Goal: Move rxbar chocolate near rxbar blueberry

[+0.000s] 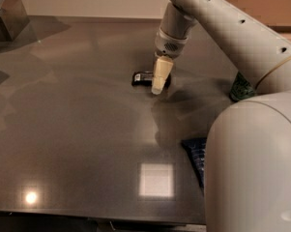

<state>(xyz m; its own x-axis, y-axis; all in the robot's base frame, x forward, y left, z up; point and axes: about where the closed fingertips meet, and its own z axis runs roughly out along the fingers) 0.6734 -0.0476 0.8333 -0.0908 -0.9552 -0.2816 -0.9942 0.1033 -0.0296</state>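
I see a glossy grey worktop point(77, 129) with a green can point(240, 87) on its right side, partly hidden and well apart from my tool point(157, 87), which hangs mid-worktop. A dark block point(9, 23) sits at the back left, and a square glare point(156, 180) shines near the front.

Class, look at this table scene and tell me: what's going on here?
A one-armed robot is working on the rxbar chocolate, which lies flat mid-table. Its gripper is down at the bar's right end. The rxbar blueberry lies apart, towards the front right, partly hidden by the arm, as is a green can.
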